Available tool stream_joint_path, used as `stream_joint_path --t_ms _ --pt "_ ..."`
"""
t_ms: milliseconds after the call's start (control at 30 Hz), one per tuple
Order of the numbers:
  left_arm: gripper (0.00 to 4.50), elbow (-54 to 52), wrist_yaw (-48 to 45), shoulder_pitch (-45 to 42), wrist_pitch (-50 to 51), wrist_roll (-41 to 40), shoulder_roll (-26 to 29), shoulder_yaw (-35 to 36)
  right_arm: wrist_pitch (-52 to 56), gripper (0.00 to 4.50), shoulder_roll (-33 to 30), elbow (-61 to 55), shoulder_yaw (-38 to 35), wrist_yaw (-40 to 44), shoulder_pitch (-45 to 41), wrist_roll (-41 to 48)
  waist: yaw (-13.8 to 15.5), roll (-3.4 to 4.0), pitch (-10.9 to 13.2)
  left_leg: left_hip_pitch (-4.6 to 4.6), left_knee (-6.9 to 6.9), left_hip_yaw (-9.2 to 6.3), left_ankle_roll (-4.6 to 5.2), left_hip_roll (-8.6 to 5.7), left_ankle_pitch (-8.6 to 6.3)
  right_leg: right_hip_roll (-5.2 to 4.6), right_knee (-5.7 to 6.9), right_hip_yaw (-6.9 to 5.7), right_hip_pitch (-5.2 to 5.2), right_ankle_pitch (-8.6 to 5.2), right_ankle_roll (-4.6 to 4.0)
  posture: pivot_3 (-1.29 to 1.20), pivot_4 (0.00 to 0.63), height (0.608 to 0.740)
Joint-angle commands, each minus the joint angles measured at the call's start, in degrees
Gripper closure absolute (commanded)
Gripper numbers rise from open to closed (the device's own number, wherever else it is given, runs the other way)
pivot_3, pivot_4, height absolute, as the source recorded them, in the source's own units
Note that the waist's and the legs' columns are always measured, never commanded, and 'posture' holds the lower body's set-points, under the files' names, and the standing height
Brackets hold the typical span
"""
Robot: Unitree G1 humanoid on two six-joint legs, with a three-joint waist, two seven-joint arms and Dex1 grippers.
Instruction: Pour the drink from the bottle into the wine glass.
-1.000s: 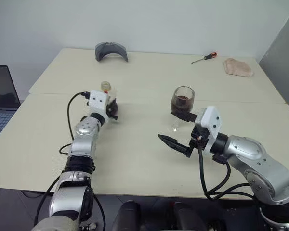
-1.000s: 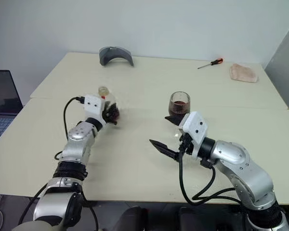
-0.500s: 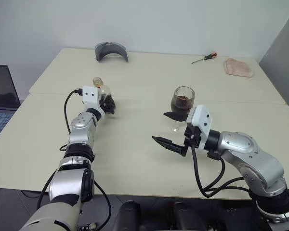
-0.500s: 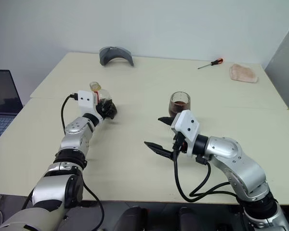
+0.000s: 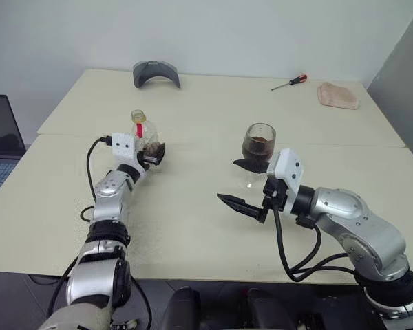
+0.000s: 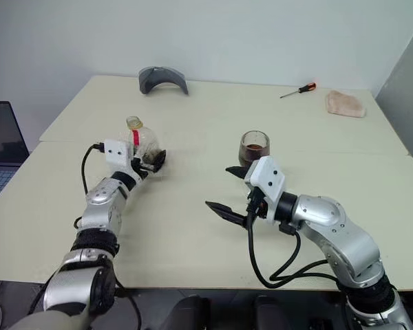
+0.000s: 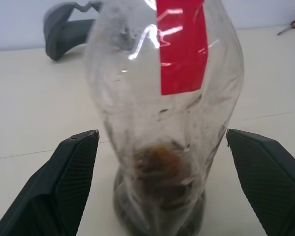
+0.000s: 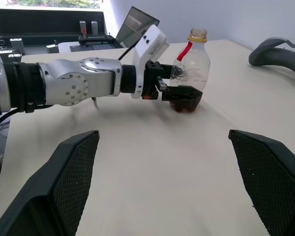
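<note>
Both pincers spread: bottle (image 5: pixel 145 134) nearly empty, wine glass (image 5: pixel 259 148) half full of drink (image 5: pixel 259 146).

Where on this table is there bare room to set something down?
Free: the wide strip between the bottle and the wine glass, and the back middle between the grey piece and the screwdriver. Crowded: around the glass, where the right claw sits; the far right corner holds a cloth.

You see a clear bottle (image 7: pixel 167 118) with a red label strip and yellowish neck ring, dark brown drink (image 5: pixel 259 143) in the clear wine glass (image 5: pixel 259 152). The table (image 5: pixel 213 117) is pale cream; black fingers (image 7: pixel 73 182) show a fine mesh texture.
</note>
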Motion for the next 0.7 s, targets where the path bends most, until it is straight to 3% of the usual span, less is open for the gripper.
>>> stream_joint_path --t_ms 33,167,267,500,700 --pt "0.06 -18.6 4.6 8.3 7.5 -0.2 1.0 1.5 -2.5 0.00 -1.7 -2.6 -4.5 0.0 6.2 -0.1 0.0 -0.04 0.0 0.00 0.00 -0.01 0.00 0.00 0.00 0.00 -0.02 0.00 0.01 0.00 0.00 0.00 0.150 0.740" --pt "0.06 -36.2 8.1 19.2 18.2 -1.1 0.9 3.0 -9.1 0.00 -1.0 2.0 -6.5 -0.6 15.1 -3.5 -0.1 -0.06 0.0 0.00 -0.03 0.03 0.08 0.01 -0.08 -0.04 -0.08 0.08 0.04 0.00 0.00 0.00 0.150 0.740" --pt "0.06 -43.1 8.7 24.3 19.6 -1.2 0.1 2.8 -16.7 0.00 2.1 7.8 -7.8 -2.9 18.7 -7.2 0.0 -0.06 0.0 0.10 -0.03 -0.01 0.08 0.02 -0.08 -0.04 0.00 0.02 0.12 0.00 -0.01 0.00 0.150 0.740" --pt "0.06 -48.9 10.3 28.0 18.8 -2.0 -4.3 2.1 -30.5 0.00 12.1 21.7 -13.5 -12.6 15.6 -12.8 0.1 -0.06 -0.1 0.18 -0.04 0.05 0.09 -0.06 -0.08 -0.05 -0.04 0.06 0.21 0.00 0.00 0.00 0.150 0.740" --pt "0.06 -49.4 10.4 28.5 18.1 -1.8 -5.5 2.0 -33.6 0.00 14.6 28.4 -16.1 -16.6 10.9 -14.2 0.1 -0.04 -0.1 0.18 -0.06 0.06 0.09 -0.03 -0.08 -0.01 -0.02 0.07 0.18 0.00 0.00 0.00 0.150 0.740"
